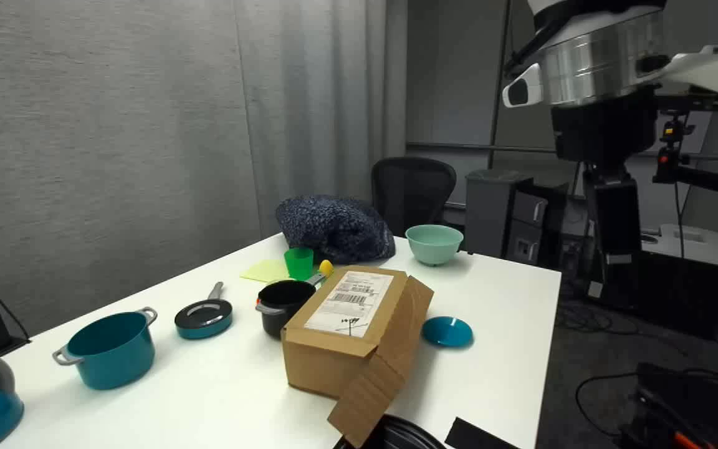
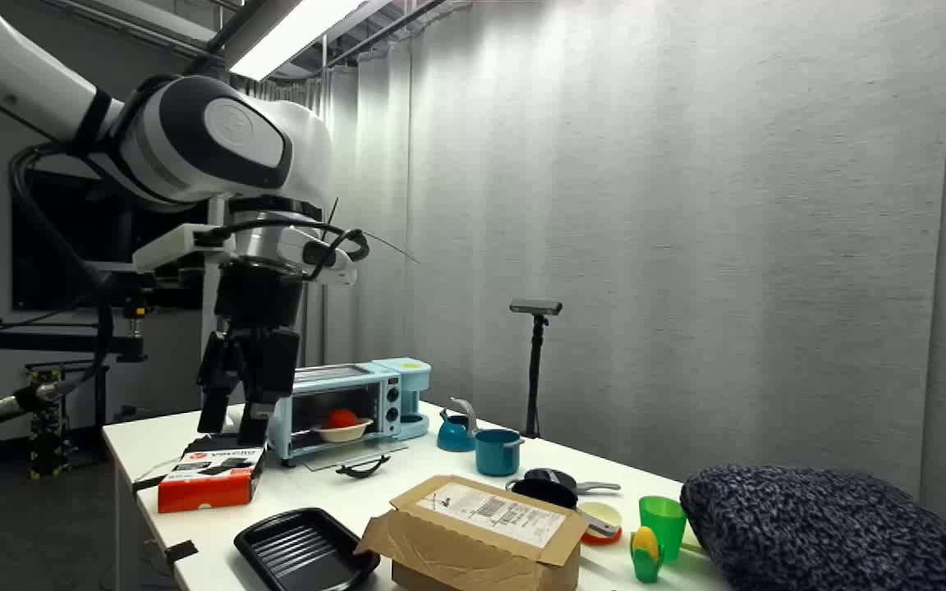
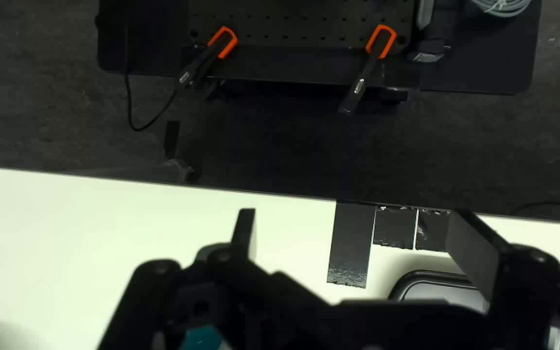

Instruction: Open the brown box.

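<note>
1. Claw (image 2: 233, 425) hangs above the edge of the table (image 2: 309, 492), fingers (image 3: 473, 253) spread.
2. One carton (image 2: 206, 488), then one black tray (image 2: 302, 550).
3. One oven (image 2: 392, 407) holds one bowl (image 2: 346, 432) with a red item (image 2: 342, 419) inside.
4. One blue kettle (image 2: 456, 436), one blue pot (image 2: 497, 455).
5. Brown box (image 2: 481, 558) sits between tray and two pans (image 2: 545, 493), label (image 2: 493, 513) up, one flap (image 2: 378, 533) jutting toward the tray.
6. One toy corn (image 2: 645, 548), one green cup (image 2: 663, 524) and one dark cushion (image 2: 834, 525) at far right.

In an exterior view, a dark cushion (image 1: 334, 226) is covering the counter's (image 1: 508, 368) far-left corner, a mint bowl (image 1: 434, 246) is sitting by the far edge, a teal pot (image 1: 119, 357) near the left.
</note>
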You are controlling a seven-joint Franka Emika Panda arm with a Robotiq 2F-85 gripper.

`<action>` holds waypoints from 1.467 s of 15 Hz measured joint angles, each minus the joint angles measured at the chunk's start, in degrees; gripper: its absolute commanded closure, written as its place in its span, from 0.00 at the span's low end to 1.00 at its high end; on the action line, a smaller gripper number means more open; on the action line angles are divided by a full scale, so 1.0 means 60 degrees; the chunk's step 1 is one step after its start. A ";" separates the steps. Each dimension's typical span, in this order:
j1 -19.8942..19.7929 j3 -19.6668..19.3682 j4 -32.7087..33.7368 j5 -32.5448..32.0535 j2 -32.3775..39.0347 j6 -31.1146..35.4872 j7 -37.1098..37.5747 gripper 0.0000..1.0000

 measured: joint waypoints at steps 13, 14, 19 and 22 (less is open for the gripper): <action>0.0000 0.0000 0.0000 0.0000 0.0003 0.0001 0.0000 0.00; 0.0000 0.0000 0.0000 0.0000 0.0003 0.0001 0.0000 0.00; -0.0001 -0.0032 -0.0037 0.0000 -0.0001 0.0044 0.0175 0.00; -0.0130 -0.0143 -0.0340 0.0000 -0.0017 0.0810 0.1138 0.00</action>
